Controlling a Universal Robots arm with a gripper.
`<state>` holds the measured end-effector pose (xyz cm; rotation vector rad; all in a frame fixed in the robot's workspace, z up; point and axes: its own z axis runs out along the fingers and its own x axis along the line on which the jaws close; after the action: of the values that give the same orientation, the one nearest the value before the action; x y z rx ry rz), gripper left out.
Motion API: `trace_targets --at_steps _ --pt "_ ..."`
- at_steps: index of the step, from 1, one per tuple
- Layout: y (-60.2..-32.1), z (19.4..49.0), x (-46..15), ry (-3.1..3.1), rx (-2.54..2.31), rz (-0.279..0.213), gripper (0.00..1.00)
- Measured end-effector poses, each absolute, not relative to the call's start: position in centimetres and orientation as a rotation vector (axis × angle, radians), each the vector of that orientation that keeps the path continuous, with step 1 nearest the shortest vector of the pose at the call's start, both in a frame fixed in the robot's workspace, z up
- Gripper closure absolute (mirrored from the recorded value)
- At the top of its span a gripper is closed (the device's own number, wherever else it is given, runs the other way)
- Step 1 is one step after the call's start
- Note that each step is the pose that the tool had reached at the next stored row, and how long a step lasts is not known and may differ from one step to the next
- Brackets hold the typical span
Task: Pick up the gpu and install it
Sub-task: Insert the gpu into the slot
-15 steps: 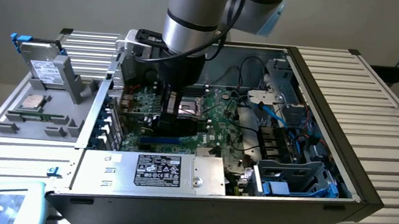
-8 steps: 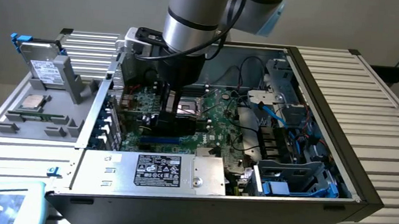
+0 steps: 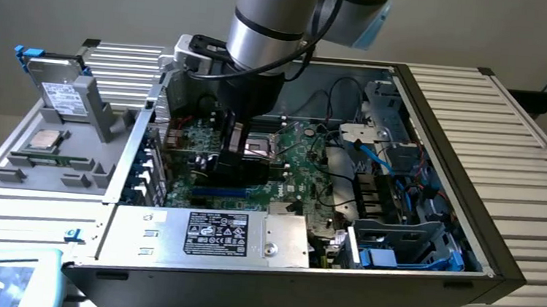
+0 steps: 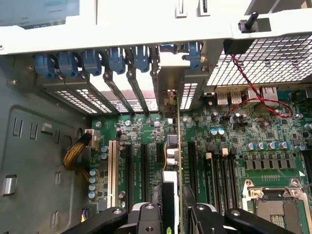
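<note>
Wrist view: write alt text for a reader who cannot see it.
The gripper holds the gpu edge-on, upright at the expansion slots of the green motherboard. Its far end lies by a row of blue clips.

1. Gpu (image 4: pixel 173 151) stands on edge between the gripper (image 4: pixel 176 214) fingers, over the motherboard (image 4: pixel 234 141) slots, inside the case (image 3: pixel 273 293).
2. Power supply (image 3: pixel 209 233) sits at the case's near wall.
3. Hard drive (image 3: pixel 61 93) stands on the tray (image 3: pixel 46 180), at the exterior view's left of the case.

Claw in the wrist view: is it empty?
No, the claw grips the gpu edge-on, standing upright by the motherboard slots.
</note>
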<state>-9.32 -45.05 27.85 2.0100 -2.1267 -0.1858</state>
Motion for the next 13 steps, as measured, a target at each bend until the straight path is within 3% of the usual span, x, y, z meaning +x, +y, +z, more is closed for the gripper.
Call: trace_targets --at_steps 13 --pt "-45.07 27.95 -9.31 -2.121 2.002 -0.198 0.73"
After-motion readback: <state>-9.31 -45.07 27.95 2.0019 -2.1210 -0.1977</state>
